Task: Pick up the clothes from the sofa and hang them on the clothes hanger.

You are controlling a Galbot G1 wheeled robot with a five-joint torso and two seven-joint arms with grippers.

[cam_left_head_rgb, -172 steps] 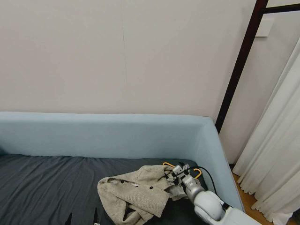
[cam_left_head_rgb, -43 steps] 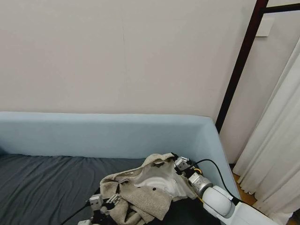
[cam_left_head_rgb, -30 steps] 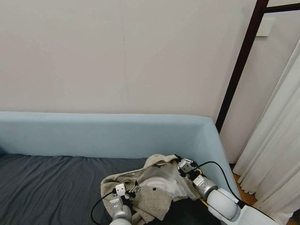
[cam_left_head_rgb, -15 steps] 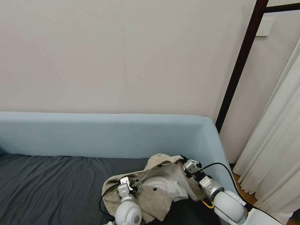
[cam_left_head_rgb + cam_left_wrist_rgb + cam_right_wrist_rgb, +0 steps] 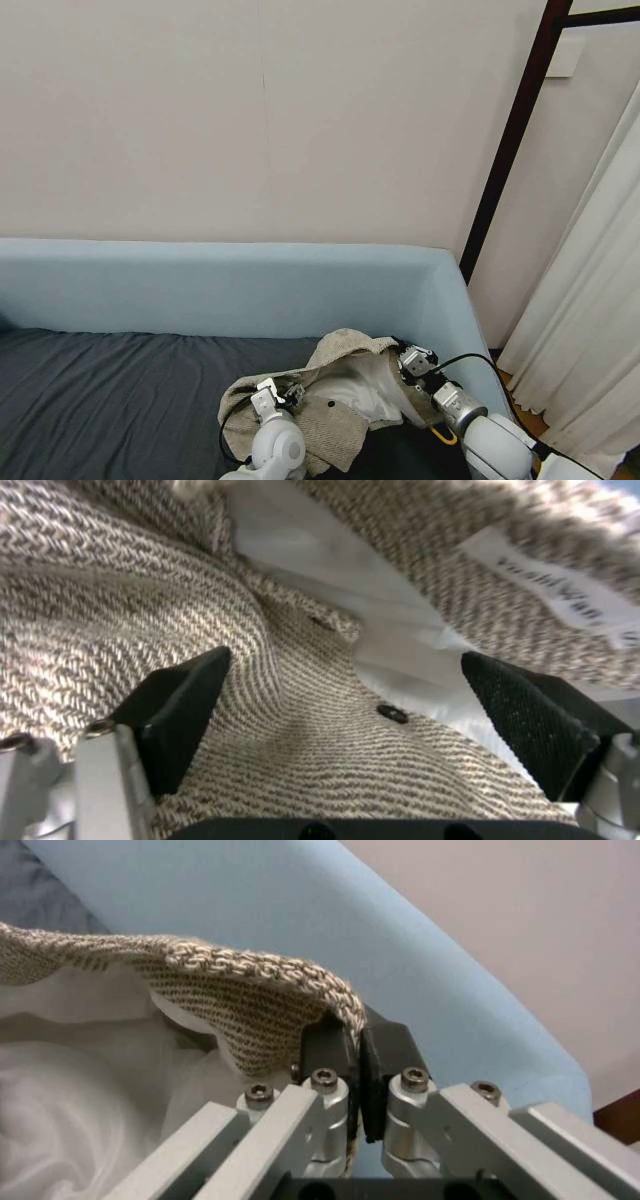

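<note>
— Two grippers are at the jacket [image 5: 335, 428], which lies at the sofa's [image 5: 200, 285] right end. Our right gripper [image 5: 355, 1046]?
— Pinching the woven edge, holding it raised.
— Our left gripper [image 5: 350, 705]?
— Spread wide, close over the tweed front.

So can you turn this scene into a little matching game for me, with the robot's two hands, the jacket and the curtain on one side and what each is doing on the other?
Things:
1. left hand
2. right hand
3. jacket
4. curtain

States:
A. shut on the jacket's edge
B. hanging white past the end of the sofa
C. open, one finger on either side of the fabric
D. bunched up, white lining showing

Pairs: 1-C, 2-A, 3-D, 4-B
</note>
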